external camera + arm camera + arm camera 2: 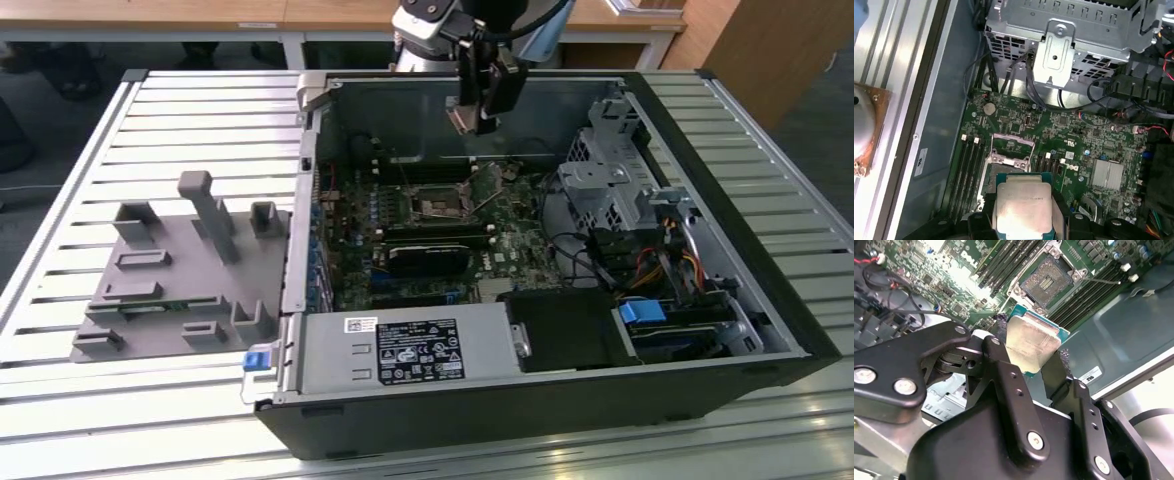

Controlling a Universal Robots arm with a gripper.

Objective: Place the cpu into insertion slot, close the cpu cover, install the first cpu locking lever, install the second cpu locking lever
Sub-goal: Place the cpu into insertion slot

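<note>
- While the arm hangs over the open computer case [534,420], the gripper [478,115] sits high above the insertion slot [438,205], well clear of it.
- Gripper state: the two black fingers [1004,375] are clamped on opposite edges of the cpu [1031,342]. It is held flat between them, with its dull silver-tan face toward both wrist cameras.
- Position of the cpu [1023,205]: in the air, apart from the slot and not seated. In the first wrist view it overlaps the near edge of the slot [1011,150].
- Slot condition: in the second wrist view the slot [1046,280] shows a dark contact field inside a silver rim, uncovered, with nothing lying in it.
- Surroundings: long black memory slots [969,165] run just beside the slot on the green motherboard [1074,135].
- Outside the case: a grey moulded fixture [174,270] rests on the slatted table [174,110], well apart from the slot, toward the exterior view's left.
</note>
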